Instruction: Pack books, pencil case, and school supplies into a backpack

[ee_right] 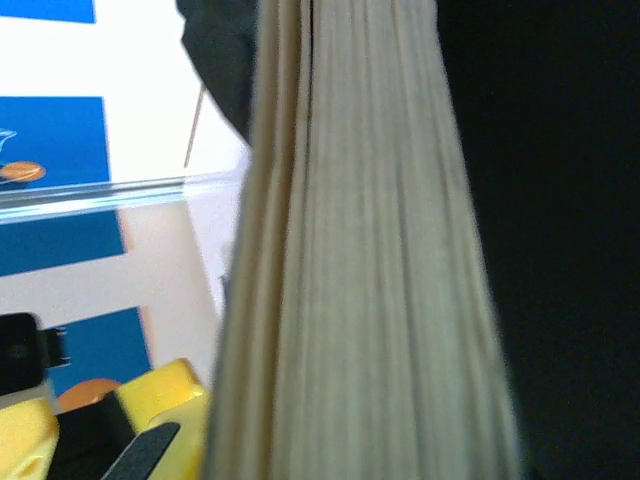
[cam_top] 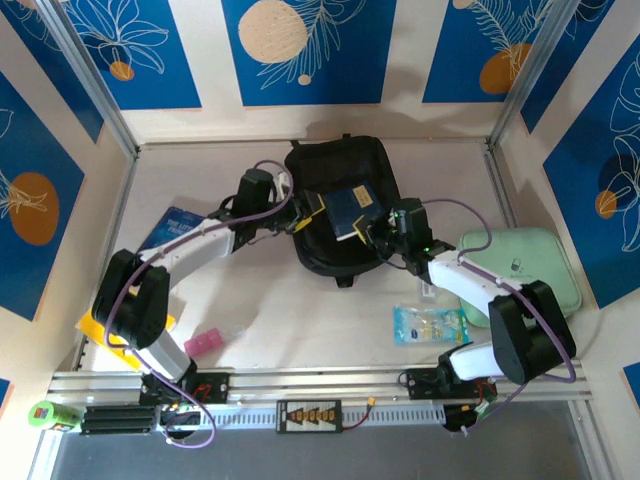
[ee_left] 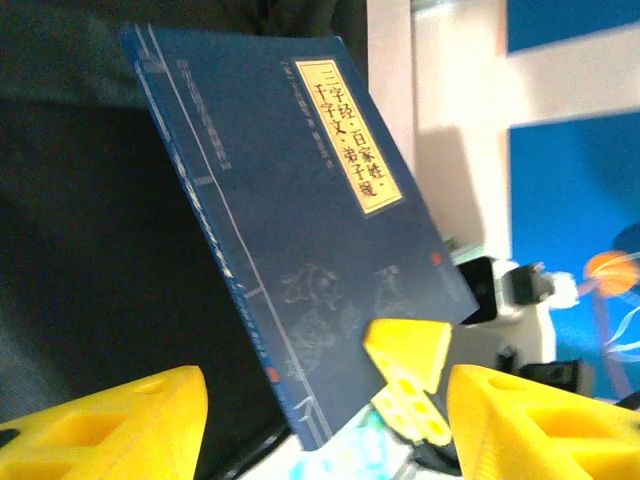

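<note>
Here right gripper (cam_top: 370,230) clamps the blue book (cam_top: 350,208); left gripper (cam_top: 308,216) gapes just beside.

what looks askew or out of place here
The dark blue book sits askew: it hangs tilted over the backpack, pinched near one corner by the right end effector. The left end effector stands open, not gripping it. Nothing looks spilled or damaged.

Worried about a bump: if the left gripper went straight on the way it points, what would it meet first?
Most likely the dark blue book, tilted just ahead of the open left gripper and held by the right gripper; the black backpack lies behind. Depth is hard to judge.
</note>
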Motion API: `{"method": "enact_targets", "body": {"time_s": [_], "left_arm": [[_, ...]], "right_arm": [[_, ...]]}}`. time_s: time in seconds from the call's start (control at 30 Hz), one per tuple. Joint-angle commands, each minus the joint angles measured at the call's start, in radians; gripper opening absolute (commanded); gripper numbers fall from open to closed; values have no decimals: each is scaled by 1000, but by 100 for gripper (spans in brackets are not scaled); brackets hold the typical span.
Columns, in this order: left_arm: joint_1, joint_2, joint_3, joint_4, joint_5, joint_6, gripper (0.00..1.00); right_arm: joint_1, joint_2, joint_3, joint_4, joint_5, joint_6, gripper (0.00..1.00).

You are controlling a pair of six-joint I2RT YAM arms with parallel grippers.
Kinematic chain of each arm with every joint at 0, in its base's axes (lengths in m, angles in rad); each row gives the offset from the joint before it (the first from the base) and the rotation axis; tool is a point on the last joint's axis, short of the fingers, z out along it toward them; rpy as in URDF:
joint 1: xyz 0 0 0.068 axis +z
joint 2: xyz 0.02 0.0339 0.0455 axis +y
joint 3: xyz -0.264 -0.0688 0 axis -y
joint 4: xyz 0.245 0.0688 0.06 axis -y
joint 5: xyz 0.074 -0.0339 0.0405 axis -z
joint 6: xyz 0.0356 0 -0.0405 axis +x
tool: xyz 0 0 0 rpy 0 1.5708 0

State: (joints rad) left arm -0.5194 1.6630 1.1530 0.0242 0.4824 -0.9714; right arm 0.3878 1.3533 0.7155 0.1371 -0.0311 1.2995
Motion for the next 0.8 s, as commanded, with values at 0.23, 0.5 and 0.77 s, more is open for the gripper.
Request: {"method": "enact_targets", "body": {"time_s": [0.23, 0.5, 0.77], "left_arm": [[-2, 389, 425, -385, -21, 374, 62], [-1, 499, 503, -520, -150, 434, 60], [36, 338, 210, -469, -234, 421, 61]], "right_arm": [[-79, -152, 68, -411, 86, -221, 2], [-150, -102, 74, -481, -9, -255, 2], [-147, 68, 150, -445, -77, -305, 2]]}}
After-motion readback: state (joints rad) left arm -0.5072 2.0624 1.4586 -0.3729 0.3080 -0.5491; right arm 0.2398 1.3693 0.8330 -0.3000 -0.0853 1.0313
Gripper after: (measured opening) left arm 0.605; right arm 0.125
